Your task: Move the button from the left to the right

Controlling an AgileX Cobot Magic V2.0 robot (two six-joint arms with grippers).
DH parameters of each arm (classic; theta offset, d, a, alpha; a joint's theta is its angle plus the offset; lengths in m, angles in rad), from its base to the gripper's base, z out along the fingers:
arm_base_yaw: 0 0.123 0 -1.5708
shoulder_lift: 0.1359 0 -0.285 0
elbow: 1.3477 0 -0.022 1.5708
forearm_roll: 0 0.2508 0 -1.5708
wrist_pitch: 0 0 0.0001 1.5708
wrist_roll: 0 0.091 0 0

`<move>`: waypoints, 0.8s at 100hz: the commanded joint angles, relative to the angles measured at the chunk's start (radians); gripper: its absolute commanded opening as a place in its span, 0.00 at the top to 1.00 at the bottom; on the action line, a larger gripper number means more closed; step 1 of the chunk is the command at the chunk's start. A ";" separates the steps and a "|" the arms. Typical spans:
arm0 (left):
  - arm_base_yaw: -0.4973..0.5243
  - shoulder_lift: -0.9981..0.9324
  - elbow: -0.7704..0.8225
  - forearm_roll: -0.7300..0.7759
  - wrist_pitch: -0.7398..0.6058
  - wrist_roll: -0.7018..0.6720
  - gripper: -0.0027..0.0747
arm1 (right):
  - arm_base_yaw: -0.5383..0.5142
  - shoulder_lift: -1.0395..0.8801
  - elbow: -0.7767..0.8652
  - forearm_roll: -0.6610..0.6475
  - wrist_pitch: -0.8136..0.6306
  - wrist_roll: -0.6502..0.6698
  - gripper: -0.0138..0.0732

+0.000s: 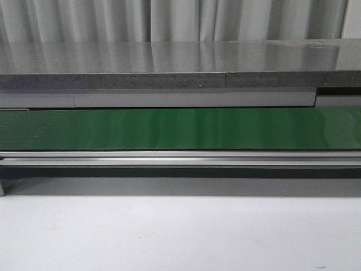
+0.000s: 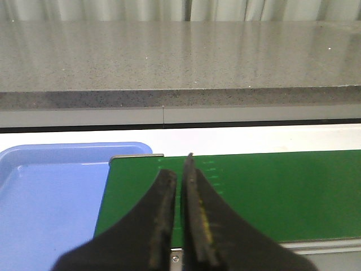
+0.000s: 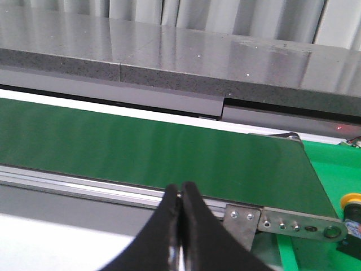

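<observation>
The button [image 3: 351,200] shows only in the right wrist view, at the frame's edge: a yellow cap on a black body, sitting in a green tray [image 3: 330,169] past the belt's right end. My right gripper [image 3: 180,189] is shut and empty, over the near rail of the green conveyor belt [image 3: 141,149], well apart from the button. My left gripper [image 2: 179,169] is shut and empty over the left end of the belt [image 2: 271,192]. Neither gripper shows in the front view, where the belt [image 1: 180,129] carries nothing.
A blue tray [image 2: 45,197] lies beside the belt's left end and looks bare where it shows. A grey stone counter [image 1: 180,62] runs behind the belt. A metal rail [image 1: 180,158] and white tabletop [image 1: 180,231] lie in front.
</observation>
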 commanded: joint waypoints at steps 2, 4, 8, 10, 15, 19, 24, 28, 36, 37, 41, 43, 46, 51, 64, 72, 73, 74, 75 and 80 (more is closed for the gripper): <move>-0.008 -0.001 -0.029 -0.007 -0.087 -0.002 0.96 | 0.001 -0.017 0.000 -0.004 -0.079 0.000 0.92; -0.008 -0.001 -0.029 -0.007 -0.087 -0.002 0.96 | 0.001 -0.017 0.000 -0.004 -0.079 0.000 0.92; -0.008 -0.001 -0.029 -0.007 -0.087 -0.002 0.96 | 0.001 -0.017 0.000 -0.004 -0.079 0.000 0.92; -0.008 -0.001 -0.029 -0.007 -0.087 -0.002 0.96 | 0.001 -0.017 0.000 -0.004 -0.079 0.000 0.92; -0.008 -0.001 -0.029 -0.007 -0.087 -0.002 0.96 | 0.001 -0.017 0.000 -0.004 -0.079 0.000 0.92; -0.008 -0.001 -0.029 -0.007 -0.087 -0.002 0.96 | 0.001 -0.017 0.000 -0.004 -0.079 0.000 0.92; -0.008 -0.001 -0.029 -0.007 -0.087 -0.002 0.96 | 0.001 -0.017 0.000 -0.004 -0.079 0.000 0.92; -0.008 -0.001 -0.029 -0.007 -0.087 -0.002 0.96 | 0.001 -0.017 0.000 -0.004 -0.079 0.000 0.92; -0.008 -0.001 -0.029 -0.007 -0.087 -0.002 0.96 | 0.001 -0.017 0.000 -0.004 -0.079 0.000 0.92; -0.008 -0.001 -0.029 -0.007 -0.087 -0.002 0.96 | 0.001 -0.017 0.000 -0.004 -0.079 0.000 0.92; -0.008 -0.001 -0.029 -0.003 -0.087 -0.002 0.96 | 0.001 -0.017 0.000 -0.004 -0.079 0.000 0.92; -0.008 -0.001 -0.029 -0.001 -0.087 -0.002 0.96 | 0.001 -0.017 0.000 -0.004 -0.079 0.000 0.92; -0.008 -0.001 -0.029 -0.001 -0.087 -0.002 0.96 | 0.001 -0.017 0.000 -0.004 -0.079 0.000 0.92; -0.008 -0.001 -0.029 -0.001 -0.087 -0.002 0.96 | 0.001 -0.017 0.000 -0.004 -0.079 0.000 0.92; -0.008 -0.002 -0.029 0.003 -0.087 -0.002 0.96 | 0.001 -0.017 0.000 -0.004 -0.079 0.000 0.92; -0.008 -0.016 -0.029 0.034 -0.087 -0.002 0.96 | 0.001 -0.017 0.000 -0.004 -0.079 0.000 0.92; -0.008 -0.019 -0.029 0.043 -0.087 -0.002 0.96 | 0.001 -0.017 0.000 -0.004 -0.079 0.000 0.92; -0.008 -0.024 -0.029 0.047 -0.087 -0.002 0.96 | 0.001 -0.017 0.000 -0.004 -0.079 0.000 0.92; -0.008 -0.026 -0.029 0.050 -0.087 -0.002 0.96 | 0.001 -0.017 0.000 -0.004 -0.079 0.000 0.92; -0.008 -0.047 -0.025 0.059 -0.087 -0.002 0.96 | 0.001 -0.017 0.000 -0.004 -0.079 0.000 0.92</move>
